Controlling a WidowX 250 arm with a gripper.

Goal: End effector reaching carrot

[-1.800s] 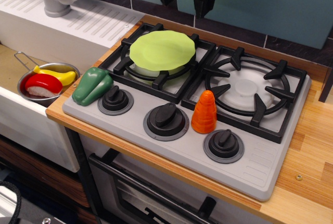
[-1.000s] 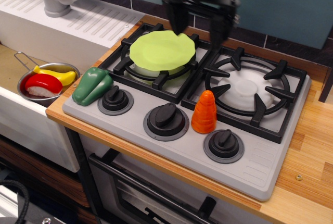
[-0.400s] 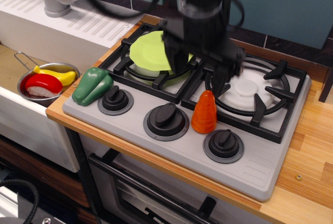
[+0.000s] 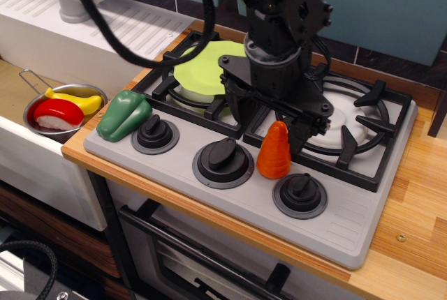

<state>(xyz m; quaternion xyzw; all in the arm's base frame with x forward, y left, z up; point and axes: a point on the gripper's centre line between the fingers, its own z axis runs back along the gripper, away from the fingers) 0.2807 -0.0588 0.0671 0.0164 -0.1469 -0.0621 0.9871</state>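
Observation:
The orange toy carrot (image 4: 274, 151) stands upright on the grey stove top between the middle and right knobs. My black gripper (image 4: 274, 120) hangs just behind and above it, its two dark fingers spread wide, one finger (image 4: 239, 108) to the carrot's left and one finger (image 4: 304, 132) to its right. The carrot's tip sits low between the fingers. The fingers hold nothing. The bulky wrist and cables rise up out of the top of the frame.
A light green plate (image 4: 202, 67) lies on the left burner, partly hidden by the arm. A green toy pepper (image 4: 123, 115) lies at the stove's left edge. A small pot (image 4: 64, 110) with red-and-yellow toy food sits in the sink. Three black knobs line the stove's front.
The gripper has come down from the top of the frame, forward over the burners, and now hangs low right behind the carrot. The carrot has not moved.

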